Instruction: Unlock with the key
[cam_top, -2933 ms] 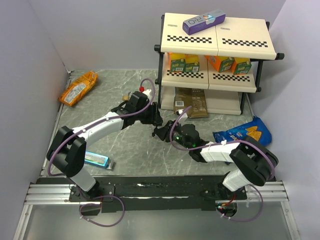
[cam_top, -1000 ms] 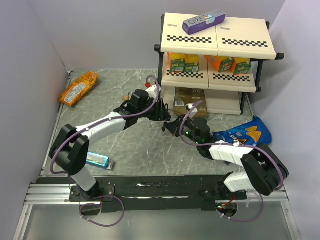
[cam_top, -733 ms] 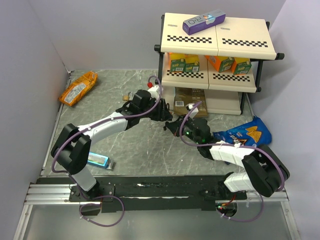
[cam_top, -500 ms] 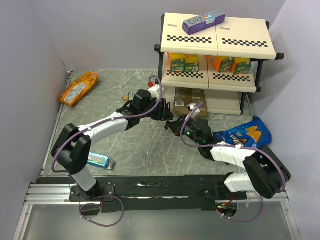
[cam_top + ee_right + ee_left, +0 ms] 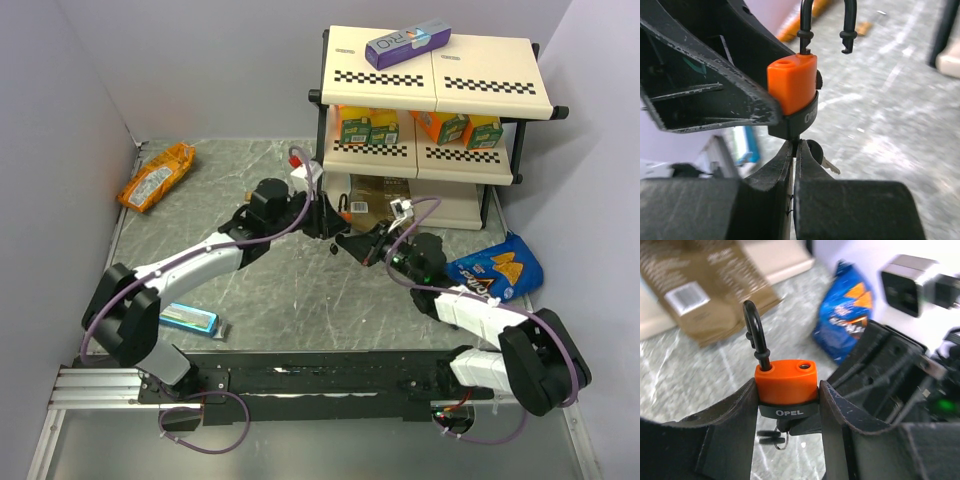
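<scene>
Right wrist view: key (image 5: 814, 151) stands vertical, blade up into orange padlock (image 5: 792, 82).

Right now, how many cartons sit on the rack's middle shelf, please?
4: two green cartons on the left, two orange cartons on the right; more may hide behind them.

White/blk arms (image 5: 190, 262), purple cables (image 5: 428, 199)

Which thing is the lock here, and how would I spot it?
Find the cream shelf rack at the back right of the table and look just in front of its bottom shelf. Clamped there in the left gripper is the orange padlock. Unlike the flat orange snack bag lying far left, it is a small block with a black shackle, one leg out of its hole.
</scene>
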You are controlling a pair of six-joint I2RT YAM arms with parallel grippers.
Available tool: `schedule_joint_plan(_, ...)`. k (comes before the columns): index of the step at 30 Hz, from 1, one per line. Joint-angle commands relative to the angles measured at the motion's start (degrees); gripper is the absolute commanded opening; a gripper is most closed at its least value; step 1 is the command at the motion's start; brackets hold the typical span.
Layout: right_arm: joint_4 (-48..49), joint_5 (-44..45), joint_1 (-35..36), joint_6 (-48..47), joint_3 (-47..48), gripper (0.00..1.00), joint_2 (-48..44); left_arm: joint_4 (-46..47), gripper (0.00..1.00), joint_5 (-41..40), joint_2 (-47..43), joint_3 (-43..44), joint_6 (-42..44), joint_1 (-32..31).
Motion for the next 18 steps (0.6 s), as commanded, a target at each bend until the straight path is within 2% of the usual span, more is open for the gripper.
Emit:
schedule_joint_plan(1, 16.5, 0.3, -5.1, 6.8, 2.6, 0.0, -3.0, -1.5, 0.01, 18.9, -4.9, -3.2, -0.5, -3.6)
schedule_joint_plan(18, 23.7, -15.7, -11.9, 18.2, 5.9, 0.0, -2.8, 4.2, 0.01, 36.4, -10.2, -4.6, 4.5, -6.4)
